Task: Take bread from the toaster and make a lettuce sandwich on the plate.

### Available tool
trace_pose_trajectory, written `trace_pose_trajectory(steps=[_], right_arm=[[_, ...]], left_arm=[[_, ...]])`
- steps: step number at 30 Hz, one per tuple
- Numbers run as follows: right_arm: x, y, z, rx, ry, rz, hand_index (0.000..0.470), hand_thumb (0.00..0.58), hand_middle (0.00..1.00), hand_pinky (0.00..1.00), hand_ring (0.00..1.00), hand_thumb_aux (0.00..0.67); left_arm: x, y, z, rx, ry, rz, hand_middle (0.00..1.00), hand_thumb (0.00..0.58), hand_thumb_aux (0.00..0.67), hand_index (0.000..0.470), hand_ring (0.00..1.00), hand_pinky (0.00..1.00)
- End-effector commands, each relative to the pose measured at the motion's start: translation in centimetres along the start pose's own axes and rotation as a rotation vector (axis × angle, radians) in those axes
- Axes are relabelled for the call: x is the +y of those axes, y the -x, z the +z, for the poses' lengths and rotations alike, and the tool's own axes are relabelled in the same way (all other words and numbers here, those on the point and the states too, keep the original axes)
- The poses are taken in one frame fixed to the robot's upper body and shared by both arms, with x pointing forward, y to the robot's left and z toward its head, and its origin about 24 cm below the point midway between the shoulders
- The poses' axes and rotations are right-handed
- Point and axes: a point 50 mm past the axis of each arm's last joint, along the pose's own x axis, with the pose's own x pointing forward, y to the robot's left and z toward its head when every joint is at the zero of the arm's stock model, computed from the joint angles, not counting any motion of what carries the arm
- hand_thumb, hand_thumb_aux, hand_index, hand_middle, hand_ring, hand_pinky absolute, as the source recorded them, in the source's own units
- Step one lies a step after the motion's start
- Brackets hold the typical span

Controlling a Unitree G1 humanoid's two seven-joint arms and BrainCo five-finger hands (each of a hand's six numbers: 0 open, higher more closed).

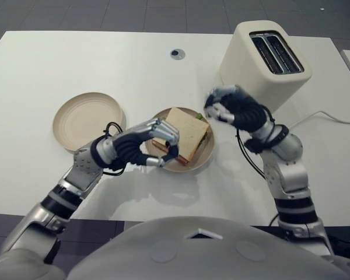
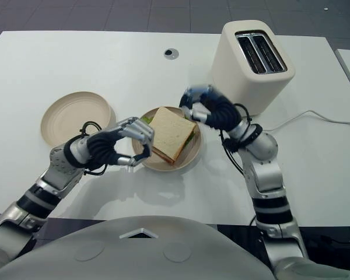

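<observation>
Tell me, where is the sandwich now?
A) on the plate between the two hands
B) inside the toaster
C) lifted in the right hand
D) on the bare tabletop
A: the sandwich lies on the plate, with the left hand and the right hand on either side.

A white table (round cable port near its far edge) stands on dark grey tiled floor.

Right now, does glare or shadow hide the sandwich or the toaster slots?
Left eye view: light is even; the table is bright, yet there is no glare on the sandwich, whose left edge the left robot hand covers. Right eye view: the toaster slots are dark but readable, with no shadow across them.
</observation>
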Motion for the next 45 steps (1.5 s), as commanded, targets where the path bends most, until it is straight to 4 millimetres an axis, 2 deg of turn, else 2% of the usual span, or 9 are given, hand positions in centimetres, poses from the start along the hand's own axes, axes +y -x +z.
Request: trace_pose_trajectory(steps=[1, 9, 20, 22, 23, 24, 25, 32, 45], right_arm=[[5.5, 4.5, -2.7, 0.237, -0.105, 0.511, 0.470, 0.580, 1.00, 1.00, 1.00, 0.670], [7.8, 7.1, -8.1, 0.585, -0.021, 0.708, 0.470, 0.580, 1.00, 1.00, 1.00, 0.670], [-2.5, -2.0, -9.9, 0.375, 0.338, -0.357, 0.470, 0.580, 1.00, 1.00, 1.00, 0.670], [-3.6, -2.7, -8.9, 0.279, 0.365, -0.479, 0.470, 0.580, 0.96, 0.96, 0.96, 0.670], [-4.1, -2.8, -8.2, 0.220, 0.377, -0.533, 0.470, 0.580, 0.75, 0.75, 0.75, 0.670], [-4.5, -2.9, -7.4, 0.162, 0.391, -0.578, 0.343, 0.538, 0.48, 0.48, 0.48, 0.489], [-4.9, -2.9, -6.5, 0.093, 0.407, -0.619, 0.000, 0.000, 0.00, 0.00, 0.00, 0.000], [-5.0, -1.7, -0.7, -0.292, 0.427, -0.787, 0.000, 0.000, 0.00, 0.00, 0.00, 0.000], [-3.1, -2.0, -1.8, -0.263, 0.355, -0.735, 0.000, 0.000, 0.00, 0.00, 0.00, 0.000]], left_arm=[[-5.0, 3.6, -0.9, 0.207, 0.142, -0.425, 1.00, 0.580, 0.670, 0.470, 1.00, 1.00], [-6.5, 7.4, -6.5, 0.599, 0.106, -0.563, 1.00, 0.580, 0.670, 0.470, 1.00, 1.00], [5.5, 3.1, -12.5, 0.815, -0.640, 0.342, 1.00, 0.532, 0.478, 0.335, 1.00, 1.00], [6.2, 2.5, -12.1, 0.760, -0.663, 0.461, 0.97, 0.460, 0.365, 0.256, 0.97, 0.97], [6.6, 2.0, -11.6, 0.705, -0.647, 0.537, 0.86, 0.062, 0.037, 0.026, 0.86, 0.86], [6.8, 1.5, -11.0, 0.642, -0.616, 0.604, 0.64, 0.000, 0.000, 0.000, 0.64, 0.64], [7.1, 1.0, -10.0, 0.548, -0.567, 0.690, 0.00, 0.000, 0.000, 0.000, 0.00, 0.00], [7.6, -0.8, -3.1, 0.020, -0.226, 0.964, 0.00, 0.000, 0.000, 0.000, 0.00, 0.00], [6.2, -0.4, -3.7, 0.064, -0.179, 0.883, 0.00, 0.000, 0.000, 0.000, 0.00, 0.00]])
